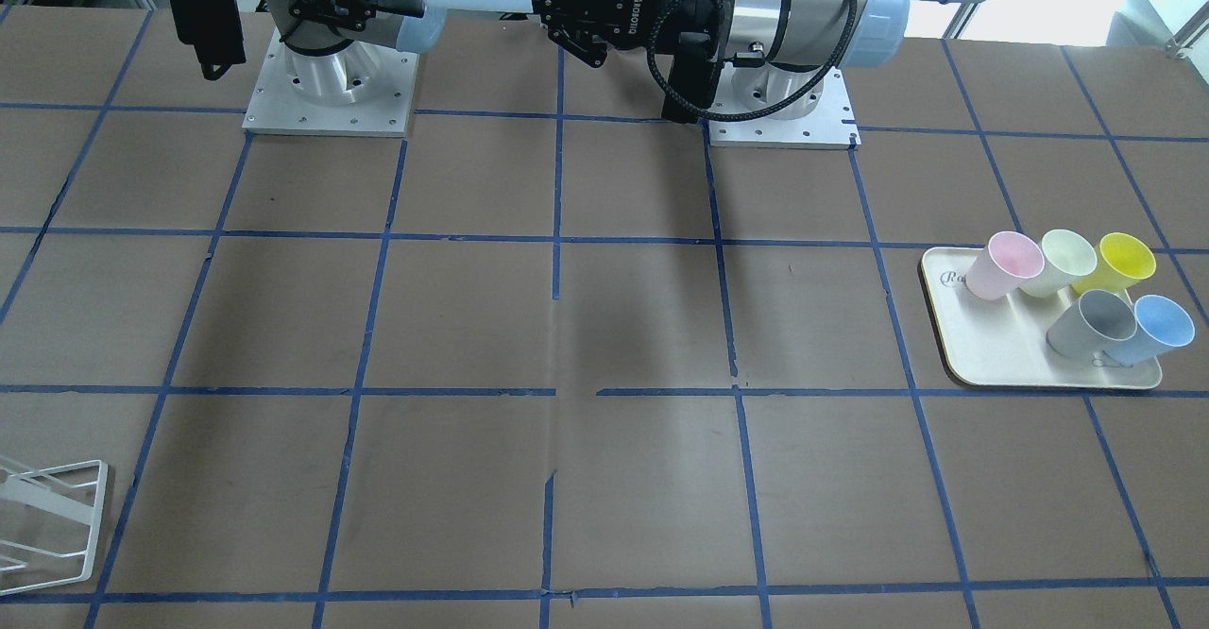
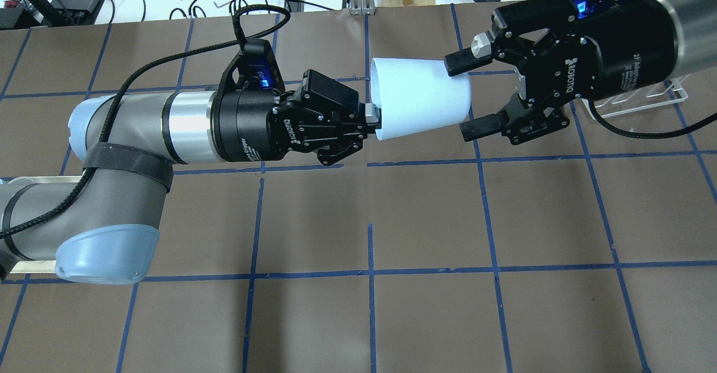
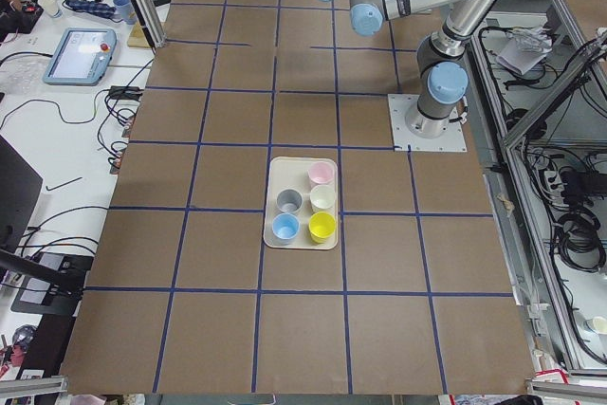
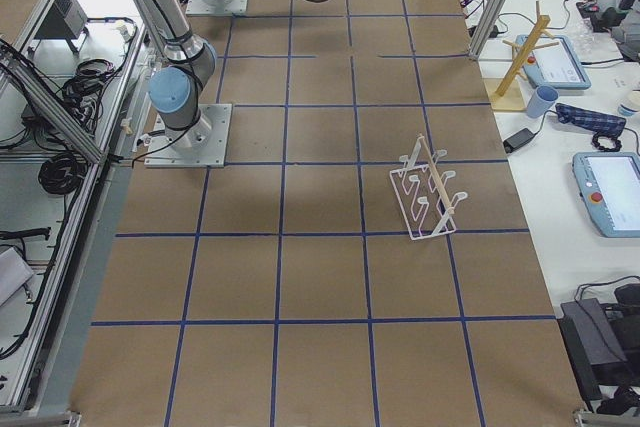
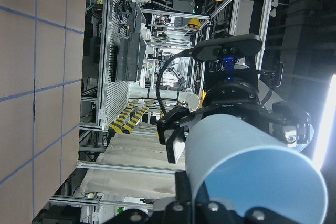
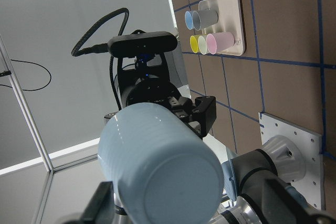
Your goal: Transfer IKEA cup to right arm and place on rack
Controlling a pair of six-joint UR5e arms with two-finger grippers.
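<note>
One IKEA cup (image 2: 417, 104) is held in the air above the table (image 2: 425, 306), between the two grippers and in front of the arm bases.

Orientation: the cup's long axis lies roughly level, along the line from one gripper to the other. The open mouth faces the left gripper (image 2: 372, 116). The narrower closed base faces the right gripper (image 2: 465, 97).

Left gripper: clenched on the cup's rim wall at one side of the mouth, carrying the cup. The left arm (image 2: 185, 126) reaches in level, with a black braided cable looped above its wrist.

Right gripper: jaws spread, one finger on each side of the tapered base end. Whether the pads touch the wall cannot be told. The right arm (image 2: 683, 31) comes in level from the opposite side.

Surroundings: the brown, blue-taped table surface lies well below the cup. The rack (image 4: 428, 192) stands on the robot's right part of the table, toward the operators' edge and well apart from the cup. In the overhead view, part of the rack shows behind the right gripper's body. A cream tray (image 1: 992, 355) sits on the robot's left part of the table, also well apart. It holds five cups: pink (image 1: 1003, 266), pale (image 1: 1058, 263), yellow (image 1: 1119, 262), grey (image 1: 1091, 323) and blue (image 1: 1150, 329).
</note>
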